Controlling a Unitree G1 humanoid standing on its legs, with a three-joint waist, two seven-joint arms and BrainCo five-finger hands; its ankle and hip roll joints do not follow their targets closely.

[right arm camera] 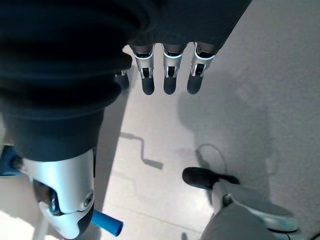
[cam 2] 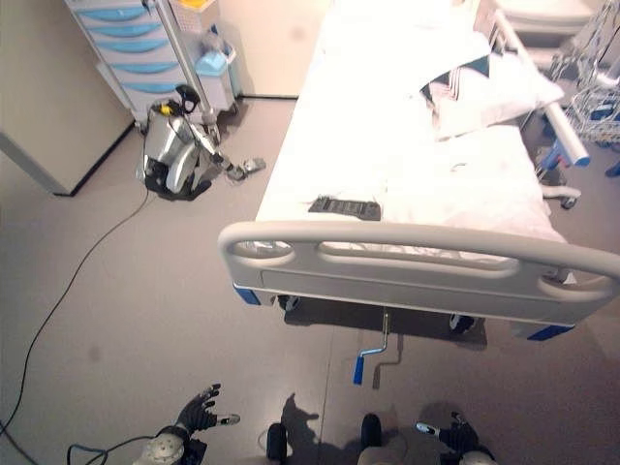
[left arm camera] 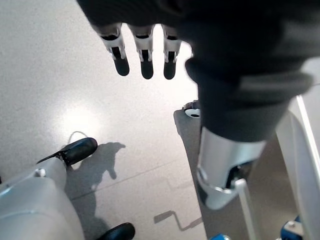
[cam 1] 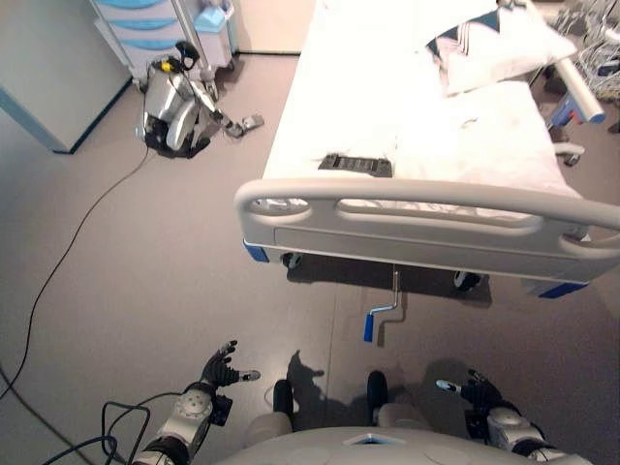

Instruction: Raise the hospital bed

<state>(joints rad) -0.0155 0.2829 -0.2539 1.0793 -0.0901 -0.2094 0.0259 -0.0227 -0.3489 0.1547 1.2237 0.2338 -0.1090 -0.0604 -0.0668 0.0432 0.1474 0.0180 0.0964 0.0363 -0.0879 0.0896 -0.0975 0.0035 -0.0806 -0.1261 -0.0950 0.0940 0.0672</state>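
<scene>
The hospital bed [cam 1: 426,208] stands ahead with white sheets and a grey footboard facing me. Below the footboard a metal crank sticks out, and its blue grip [cam 1: 369,326] hangs just above the floor. My left hand [cam 1: 221,368] is low on the left, open, with fingers [left arm camera: 146,55] straight over bare floor. On the other side, my right hand [cam 1: 477,389] is low too and also open, its fingers [right arm camera: 170,75] straight. The blue grip [right arm camera: 106,223] shows past the right thumb. Both hands are short of the crank and hold nothing.
A black flat pad [cam 1: 355,164] lies on the mattress near the footboard and a pillow [cam 1: 494,48] at the head. A silver machine [cam 1: 174,102] sits on the floor at the far left by a blue drawer cart [cam 1: 145,24], with a thin cable [cam 1: 68,252] trailing from it.
</scene>
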